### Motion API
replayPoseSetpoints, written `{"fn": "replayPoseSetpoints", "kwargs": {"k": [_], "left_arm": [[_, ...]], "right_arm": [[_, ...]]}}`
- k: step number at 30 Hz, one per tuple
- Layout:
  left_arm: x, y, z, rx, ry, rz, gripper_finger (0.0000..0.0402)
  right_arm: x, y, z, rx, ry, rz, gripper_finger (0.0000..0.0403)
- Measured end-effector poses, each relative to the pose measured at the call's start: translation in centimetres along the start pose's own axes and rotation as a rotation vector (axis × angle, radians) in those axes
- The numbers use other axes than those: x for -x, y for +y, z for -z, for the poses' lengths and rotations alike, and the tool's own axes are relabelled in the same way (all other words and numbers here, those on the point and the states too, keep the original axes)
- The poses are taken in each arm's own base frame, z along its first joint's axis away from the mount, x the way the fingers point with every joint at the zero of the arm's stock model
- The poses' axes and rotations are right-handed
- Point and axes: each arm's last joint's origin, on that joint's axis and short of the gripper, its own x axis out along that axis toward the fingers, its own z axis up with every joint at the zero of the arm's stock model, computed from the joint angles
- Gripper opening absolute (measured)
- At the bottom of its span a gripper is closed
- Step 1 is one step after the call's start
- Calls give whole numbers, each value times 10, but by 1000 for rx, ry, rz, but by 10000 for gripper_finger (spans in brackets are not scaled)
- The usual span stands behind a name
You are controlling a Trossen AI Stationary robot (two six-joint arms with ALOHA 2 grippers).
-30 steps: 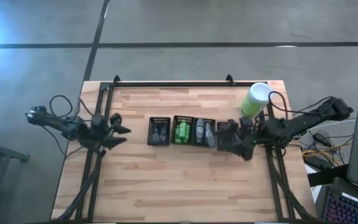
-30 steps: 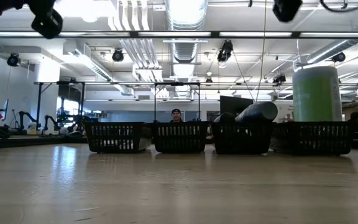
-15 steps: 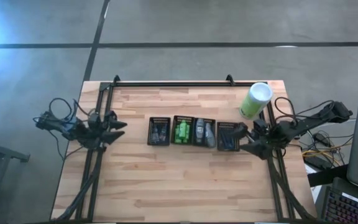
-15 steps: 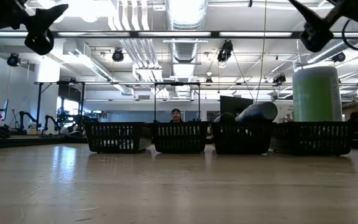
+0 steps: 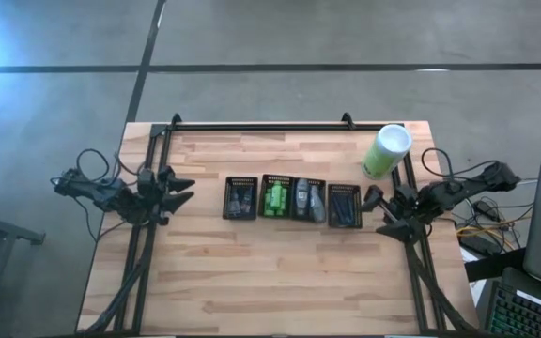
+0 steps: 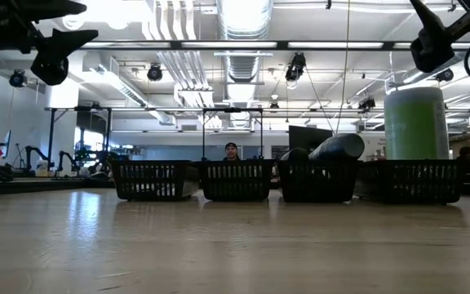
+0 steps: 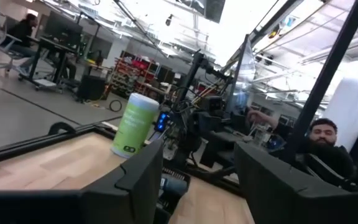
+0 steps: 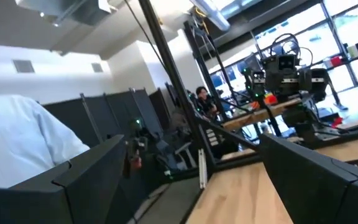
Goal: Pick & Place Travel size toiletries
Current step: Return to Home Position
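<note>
Our right end effector (image 5: 378, 212), fingers spread and empty, has pulled back to the right edge of the table (image 5: 280, 272). A second ago it hung over the rightmost basket (image 6: 410, 181). The left end effector (image 5: 182, 191), likewise spread and empty, sits by the left edge. The toiletries (image 5: 274, 199) lie in the mid-table baskets (image 6: 235, 181).

Bright overhead ceiling lights (image 6: 243, 16), soft sheen on table (image 6: 80, 220).

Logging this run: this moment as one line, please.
left gripper open, empty, left of black mesh baskets | right gripper open, empty, right of them
</note>
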Motion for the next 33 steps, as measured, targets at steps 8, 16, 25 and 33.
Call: {"fn": "replayPoseSetpoints", "kwargs": {"k": [8, 16, 25, 33], "left_arm": [[0, 0, 2, -4, 6, -2, 202], [0, 1, 6, -12, 21, -6, 201], [0, 12, 40, -69, 113, -33, 202], [0, 13, 43, -91, 147, -44, 202]], "right_arm": [[2, -2, 5, 6, 54, 27, 363], [1, -3, 7, 7, 75, 37, 363], [8, -4, 5, 10, 73, 47, 363], [17, -20, 16, 33, 191, 216, 363]]}}
